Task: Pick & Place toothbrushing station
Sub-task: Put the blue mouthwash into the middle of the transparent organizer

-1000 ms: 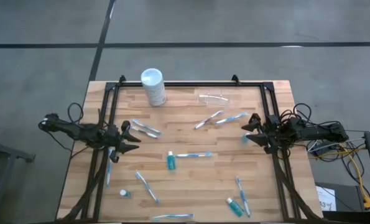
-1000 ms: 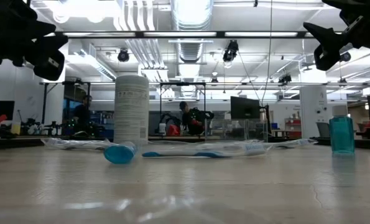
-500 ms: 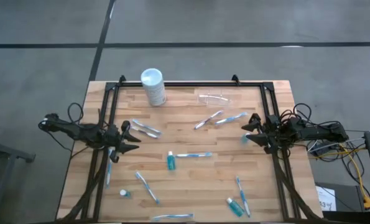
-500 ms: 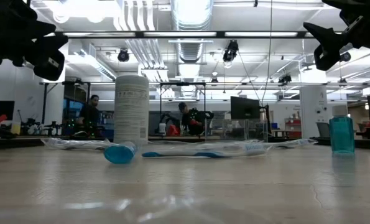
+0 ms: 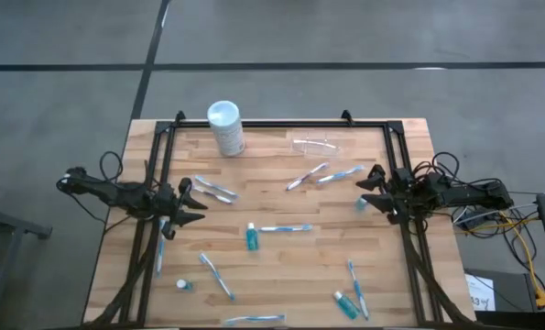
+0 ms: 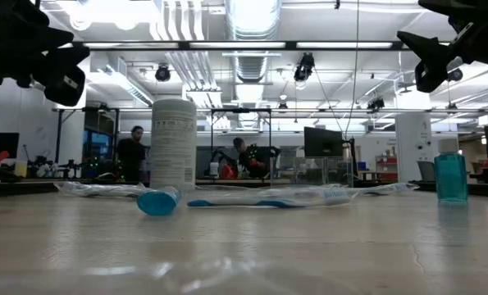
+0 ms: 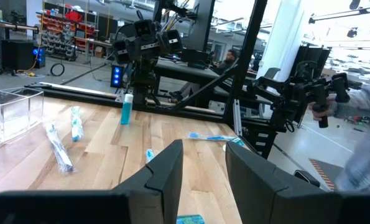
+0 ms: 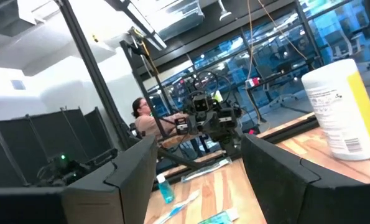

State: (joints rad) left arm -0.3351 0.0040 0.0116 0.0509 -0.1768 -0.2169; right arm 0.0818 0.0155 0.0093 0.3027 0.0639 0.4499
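Even, bright overhead light on the table [image 5: 281, 266]; ceiling-lamp glare and soft, blurred foreground in the low view.

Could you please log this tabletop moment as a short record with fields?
target: small clear plastic holder, empty, at the far edge of the wooden table, untouched
white cylindrical container: upright at the far left
left gripper: open, empty, over the table's left side
right gripper: open, empty, over the right side
loose items: blue-and-white toothbrushes and small teal bottles scattered about
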